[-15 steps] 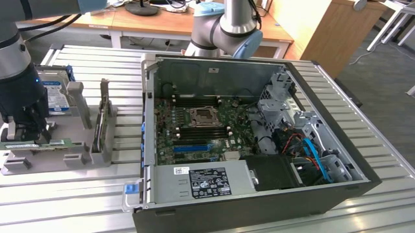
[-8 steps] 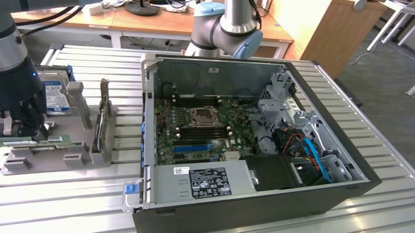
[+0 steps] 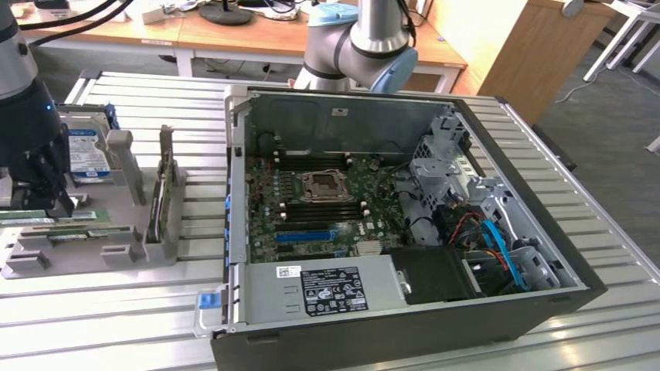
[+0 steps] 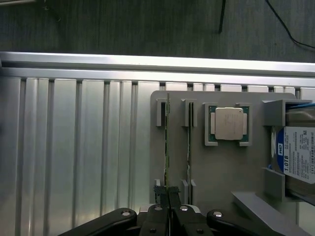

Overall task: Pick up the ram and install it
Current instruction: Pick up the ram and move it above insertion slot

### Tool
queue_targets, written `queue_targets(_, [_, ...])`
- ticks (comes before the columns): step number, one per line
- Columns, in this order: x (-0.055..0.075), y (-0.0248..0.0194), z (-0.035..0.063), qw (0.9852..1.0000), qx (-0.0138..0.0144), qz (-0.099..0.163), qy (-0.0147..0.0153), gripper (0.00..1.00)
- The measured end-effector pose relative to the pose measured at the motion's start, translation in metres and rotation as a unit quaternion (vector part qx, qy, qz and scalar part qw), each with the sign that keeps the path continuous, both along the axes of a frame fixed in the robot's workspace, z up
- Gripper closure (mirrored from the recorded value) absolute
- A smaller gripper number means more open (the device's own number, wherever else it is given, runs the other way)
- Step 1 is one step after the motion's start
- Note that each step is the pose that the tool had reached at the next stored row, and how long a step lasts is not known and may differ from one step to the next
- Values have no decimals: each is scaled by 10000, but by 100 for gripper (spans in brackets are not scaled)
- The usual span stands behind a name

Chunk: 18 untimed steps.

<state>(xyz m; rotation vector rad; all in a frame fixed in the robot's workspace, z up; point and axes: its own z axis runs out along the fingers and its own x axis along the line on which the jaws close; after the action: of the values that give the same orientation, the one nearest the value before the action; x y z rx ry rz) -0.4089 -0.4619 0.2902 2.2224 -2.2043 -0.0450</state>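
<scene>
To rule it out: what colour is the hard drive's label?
Hard drive label: blue and white; wrist view shows it best.

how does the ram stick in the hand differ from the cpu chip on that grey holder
Shape: the ram stick is long and thin; the CPU chip is square and silver. Pose: the ram stick stands on edge; the CPU chip lies flat. State: the hand is shut on the ram stick; the CPU chip is untouched. Both sit on the grey holder.

The claw (image 4: 169,194) covers part of the ram (image 4: 167,142); the hard drive (image 4: 298,157) is cropped.
</scene>
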Motion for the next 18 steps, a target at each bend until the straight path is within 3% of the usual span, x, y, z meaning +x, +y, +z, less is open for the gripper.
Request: queue_targets(18, [0,0,72,10000,-5,0,0,88])
